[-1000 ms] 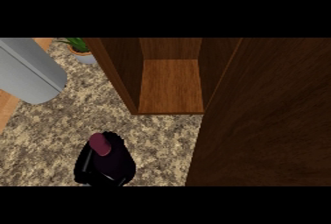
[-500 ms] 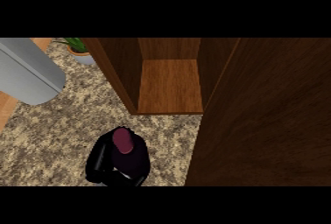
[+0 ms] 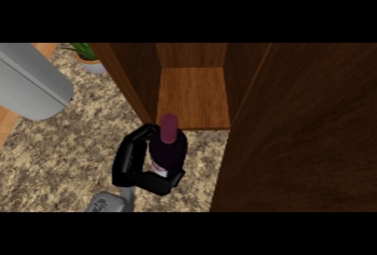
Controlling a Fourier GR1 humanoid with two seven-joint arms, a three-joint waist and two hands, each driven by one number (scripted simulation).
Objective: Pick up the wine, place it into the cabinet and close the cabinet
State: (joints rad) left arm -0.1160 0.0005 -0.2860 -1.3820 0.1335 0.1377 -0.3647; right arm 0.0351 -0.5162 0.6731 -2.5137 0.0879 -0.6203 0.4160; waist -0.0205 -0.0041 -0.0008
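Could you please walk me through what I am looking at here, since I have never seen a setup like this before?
This is the view from a humanoid robot's head, looking steeply down at a speckled stone kitchen counter. The black shape low in the middle is one of the robot's hands, on a grey forearm coming in from the bottom edge; which hand it is I cannot tell. Its fingers curl round a dark wine bottle with a maroon top. Just beyond it stands a wooden cabinet, open, with a bare shelf, and its door fills the right side. At the upper left are a large grey rounded object and a small potted plant.
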